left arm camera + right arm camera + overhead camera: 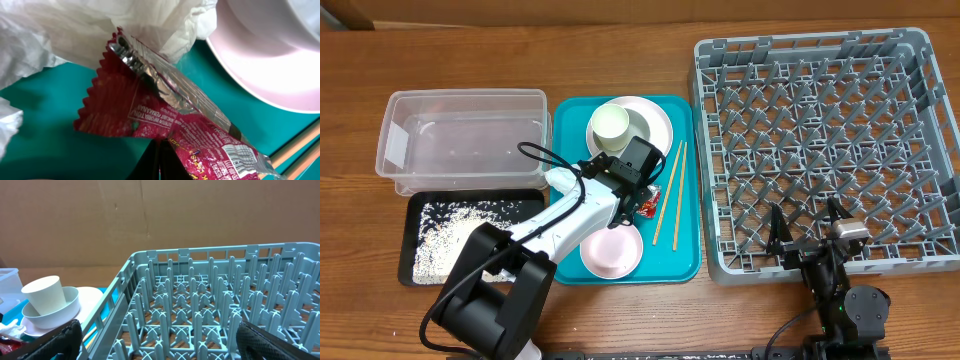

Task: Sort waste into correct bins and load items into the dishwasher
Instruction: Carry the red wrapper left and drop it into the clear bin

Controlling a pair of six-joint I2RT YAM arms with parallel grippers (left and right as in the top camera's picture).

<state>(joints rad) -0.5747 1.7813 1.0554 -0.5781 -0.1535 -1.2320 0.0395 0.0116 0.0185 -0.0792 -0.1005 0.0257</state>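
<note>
Left jaws pinch red sauce packet [120,111], white print unreadable

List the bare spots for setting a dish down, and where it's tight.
Free: the whole dish rack, no dishes on its pegs; the table strip behind the teal tray and clear tub; the wood in front of the tray. Crowded: the teal tray: large plate, small plate, chopsticks, sauce packet, left arm overhead.

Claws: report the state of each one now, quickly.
Left claw: closed, pinching the red sauce packet.
Right claw: open, holding nothing.
</note>
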